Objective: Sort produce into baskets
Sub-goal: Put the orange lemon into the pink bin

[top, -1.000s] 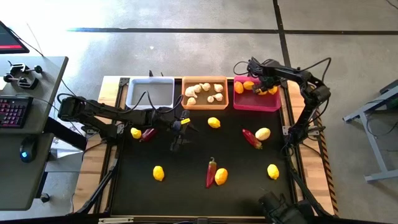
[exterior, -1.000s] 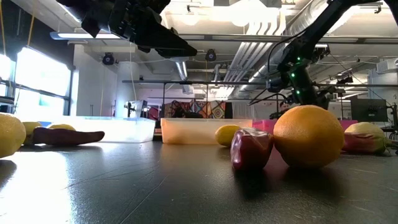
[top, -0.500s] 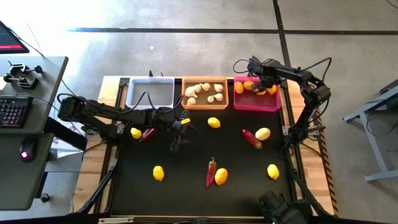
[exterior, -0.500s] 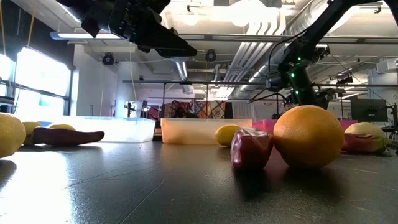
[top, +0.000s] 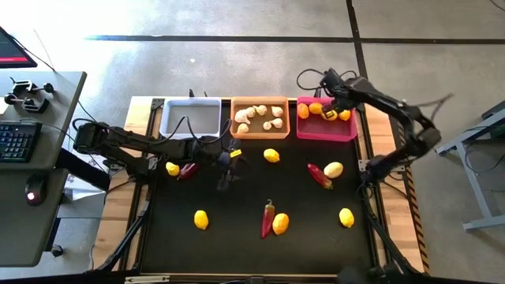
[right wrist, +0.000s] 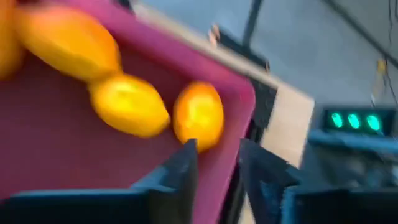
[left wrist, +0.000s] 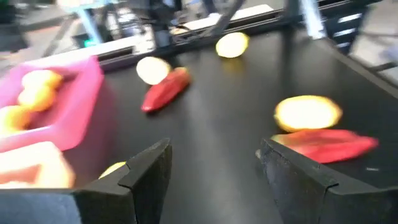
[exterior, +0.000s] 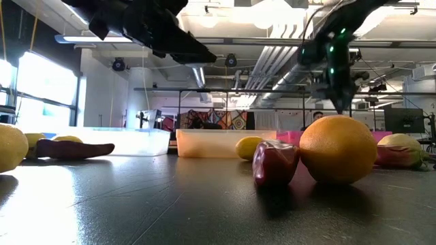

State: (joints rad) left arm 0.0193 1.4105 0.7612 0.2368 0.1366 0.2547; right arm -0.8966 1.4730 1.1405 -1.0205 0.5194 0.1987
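Note:
Yellow lemons lie loose on the black mat, among them one (top: pixel 271 155) near the orange basket and one (top: pixel 334 169) beside a dark red chili (top: pixel 319 175). Another chili (top: pixel 188 170) lies at the left and one (top: pixel 268 217) in the middle front. Garlic bulbs (top: pixel 260 117) fill the orange basket (top: pixel 237 132). The white basket (top: pixel 190 118) holds nothing. Lemons (right wrist: pixel 127 102) lie in the magenta basket (top: pixel 325 130). My right gripper (right wrist: pixel 217 152) hangs over that basket's right end, its fingers a little apart with nothing between them. My left gripper (top: pixel 227 170) hovers open over the mat's left middle.
The three baskets stand in a row along the far edge. More lemons (top: pixel 201 219) (top: pixel 280 223) (top: pixel 346 217) lie toward the near edge. Bare mat stretches between the left gripper and the middle chili. A desk with a keyboard (top: pixel 20 138) stands left of the table.
My right gripper has risen above the magenta basket, and its arm has swung out toward the table's right edge. The lemons stay in the basket. My left arm has kept still.

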